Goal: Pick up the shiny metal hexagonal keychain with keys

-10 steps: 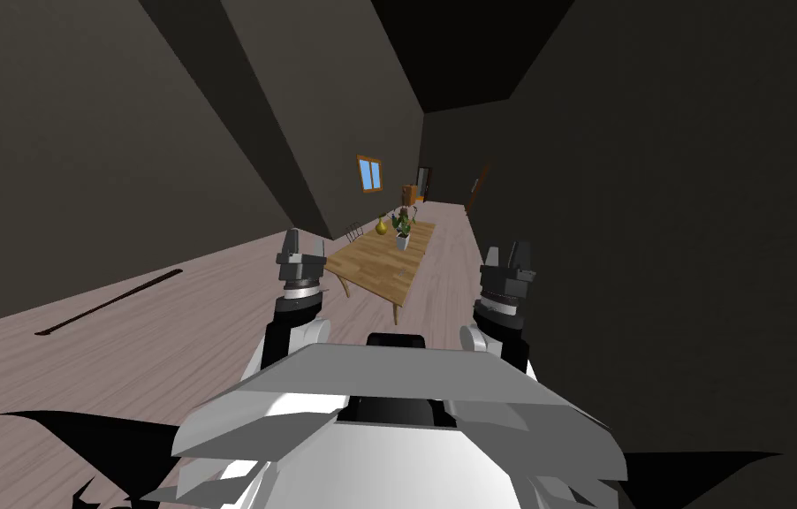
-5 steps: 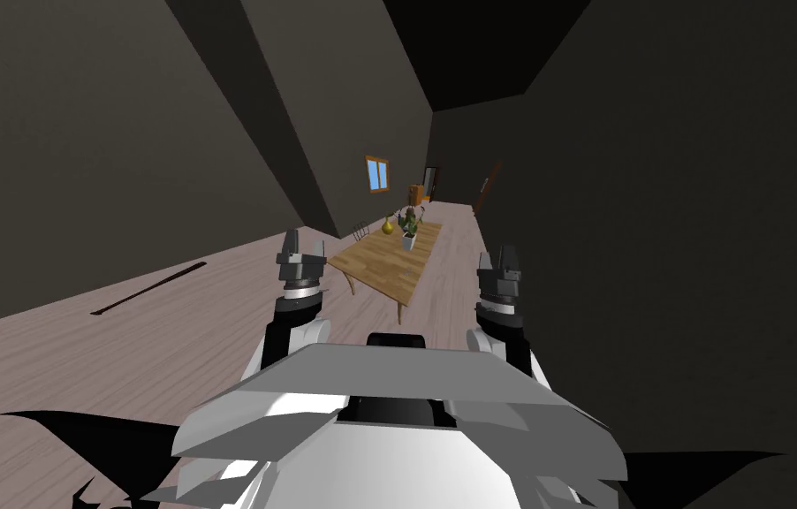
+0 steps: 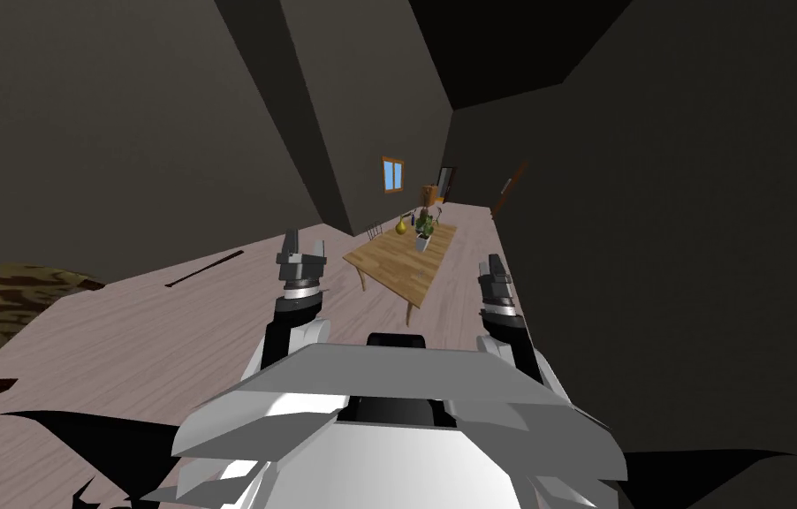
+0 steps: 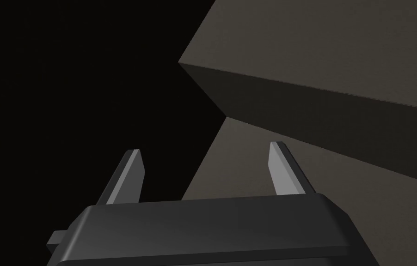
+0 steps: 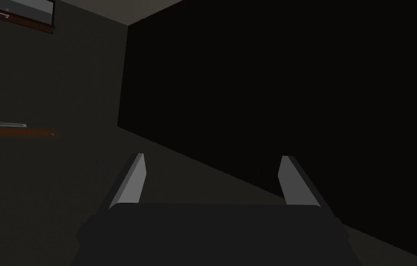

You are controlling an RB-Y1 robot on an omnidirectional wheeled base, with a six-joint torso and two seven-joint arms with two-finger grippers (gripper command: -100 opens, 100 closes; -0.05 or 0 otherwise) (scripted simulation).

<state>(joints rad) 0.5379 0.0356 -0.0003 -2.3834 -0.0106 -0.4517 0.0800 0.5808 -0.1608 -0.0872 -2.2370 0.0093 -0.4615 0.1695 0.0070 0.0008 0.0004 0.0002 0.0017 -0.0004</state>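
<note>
The left claw (image 4: 205, 151) and right claw (image 5: 212, 158) are spread and empty, the table (image 3: 392, 265) far ahead. The keychain is likely light, slippery, dangling; pinch the hexagon's flat sides.

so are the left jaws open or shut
Open: the left jaws stand well apart, both fingers rising separately from the dark body, nothing between them.

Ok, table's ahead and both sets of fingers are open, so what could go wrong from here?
1. From this far I cannot tell the keychain among the things on the table. A plant and a vase stand close together there, so a reach might tip them.
2. The right gripper is near the wall; a turn that way may scrape it.
3. The table's near corner points at me; driving straight could bump it.
</note>
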